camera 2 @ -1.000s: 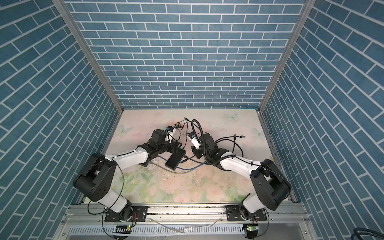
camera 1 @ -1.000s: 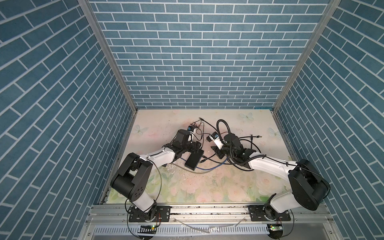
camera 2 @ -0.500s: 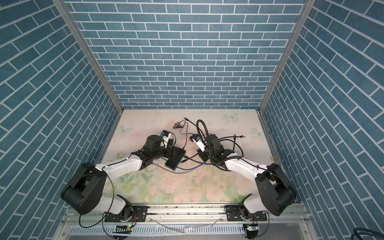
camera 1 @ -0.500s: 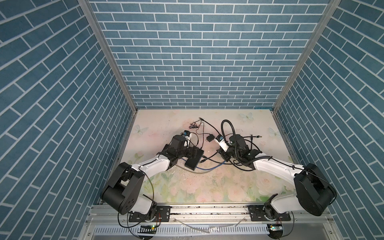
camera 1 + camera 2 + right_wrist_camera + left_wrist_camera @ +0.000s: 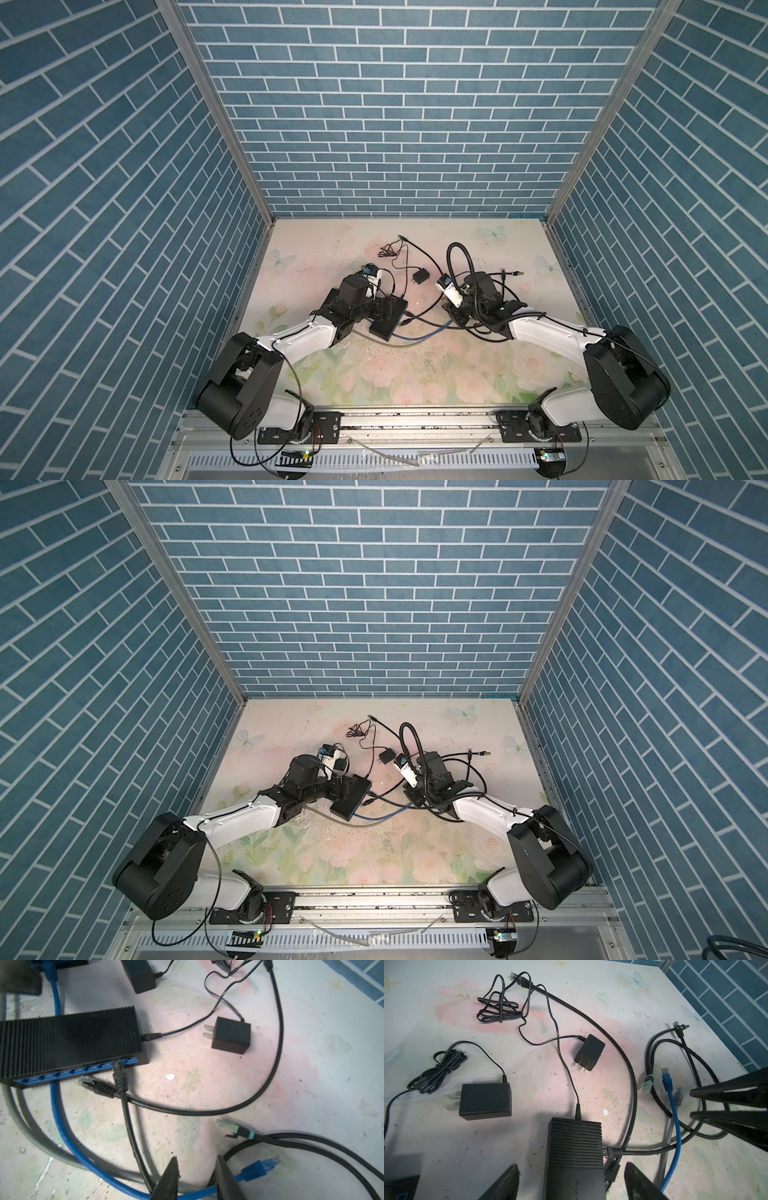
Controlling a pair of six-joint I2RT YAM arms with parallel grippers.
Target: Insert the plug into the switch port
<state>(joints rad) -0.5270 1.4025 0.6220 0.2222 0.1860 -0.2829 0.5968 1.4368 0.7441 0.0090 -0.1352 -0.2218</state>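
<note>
A: Left gripper (image 5: 571, 1165)?
B: Standing wide open, straddling the switch (image 5: 574, 1142) at bottom centre, gripping nothing
A: Right gripper (image 5: 197, 1157)?
B: Sitting partly open at bottom centre, blue cable (image 5: 62, 1126) passing beneath, holding nothing
A: Plug?
B: Black plug (image 5: 120, 1079) is sitting in a switch port, left of centre

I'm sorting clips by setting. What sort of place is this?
Likely a robot test booth, not a real office: blue brick-print wall panels box in a floral-print tabletop, and two white-and-black robot arms are mounted on an aluminium rail at its front.
</note>
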